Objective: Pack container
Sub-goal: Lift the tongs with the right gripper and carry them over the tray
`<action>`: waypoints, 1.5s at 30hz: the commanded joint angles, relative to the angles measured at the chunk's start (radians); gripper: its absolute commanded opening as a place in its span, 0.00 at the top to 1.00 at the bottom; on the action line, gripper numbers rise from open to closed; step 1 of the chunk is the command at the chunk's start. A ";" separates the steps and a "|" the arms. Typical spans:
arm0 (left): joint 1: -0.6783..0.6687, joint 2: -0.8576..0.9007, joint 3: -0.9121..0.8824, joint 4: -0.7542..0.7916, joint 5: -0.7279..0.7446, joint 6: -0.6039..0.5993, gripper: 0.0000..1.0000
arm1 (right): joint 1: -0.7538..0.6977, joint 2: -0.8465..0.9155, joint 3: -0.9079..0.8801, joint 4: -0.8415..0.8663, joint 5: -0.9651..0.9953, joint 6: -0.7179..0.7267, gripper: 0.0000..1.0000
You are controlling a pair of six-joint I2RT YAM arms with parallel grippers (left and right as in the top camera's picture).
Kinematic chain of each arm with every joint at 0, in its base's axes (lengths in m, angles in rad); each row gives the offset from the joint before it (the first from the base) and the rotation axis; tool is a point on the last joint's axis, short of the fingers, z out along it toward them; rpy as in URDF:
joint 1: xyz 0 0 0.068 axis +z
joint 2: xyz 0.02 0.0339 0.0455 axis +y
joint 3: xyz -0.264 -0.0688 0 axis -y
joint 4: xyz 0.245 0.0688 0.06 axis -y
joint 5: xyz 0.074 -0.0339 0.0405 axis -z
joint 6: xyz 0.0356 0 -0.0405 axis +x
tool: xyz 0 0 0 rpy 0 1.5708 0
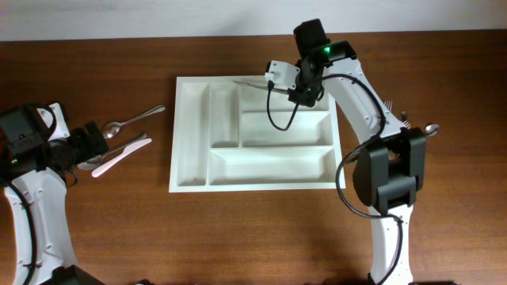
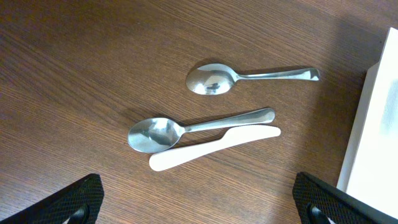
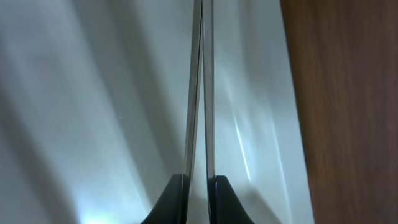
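Note:
The white container (image 1: 190, 134) lies mid-table, and its compartments look empty. My right gripper (image 1: 298, 95) hovers over its top right compartment, shut on a thin metal cutlery piece (image 1: 252, 81) that points left. In the right wrist view the piece (image 3: 200, 87) runs edge-on up from the closed fingers (image 3: 199, 186) over the tray's white floor (image 3: 93, 93). My left gripper (image 1: 91, 146) is open and empty (image 2: 199, 202) above the table. Just ahead of it lie two metal spoons (image 2: 214, 79) (image 2: 158, 132) and a white plastic knife (image 2: 211, 147). The tray edge shows at the right (image 2: 379, 124).
Metal forks and a spoon (image 1: 428, 129) lie on the wood right of the tray, partly behind the right arm's base. The two spoons (image 1: 136, 119) (image 1: 127, 146) and the white knife (image 1: 119, 157) lie left of the tray.

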State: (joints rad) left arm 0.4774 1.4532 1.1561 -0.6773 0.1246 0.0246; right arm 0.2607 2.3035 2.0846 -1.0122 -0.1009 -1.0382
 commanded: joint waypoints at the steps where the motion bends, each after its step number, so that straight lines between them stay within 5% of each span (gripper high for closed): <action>1: 0.003 0.005 0.016 0.000 0.018 -0.010 0.01 | -0.028 0.004 0.000 0.006 -0.009 -0.031 0.96; 15: 0.003 0.005 0.016 -0.001 0.018 -0.010 0.01 | -0.013 -0.002 0.012 -0.008 -0.072 0.002 0.96; 31: 0.003 0.005 0.016 -0.001 0.018 -0.010 0.01 | 0.126 -0.029 0.186 -0.101 -0.138 0.868 0.96; 45: 0.003 0.005 0.016 0.000 0.018 -0.010 0.01 | 0.316 -0.029 0.192 -0.125 -0.219 1.339 0.96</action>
State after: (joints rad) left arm 0.4774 1.4532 1.1561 -0.6769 0.1246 0.0246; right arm 0.5495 2.3104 2.2539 -1.1435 -0.3130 0.1406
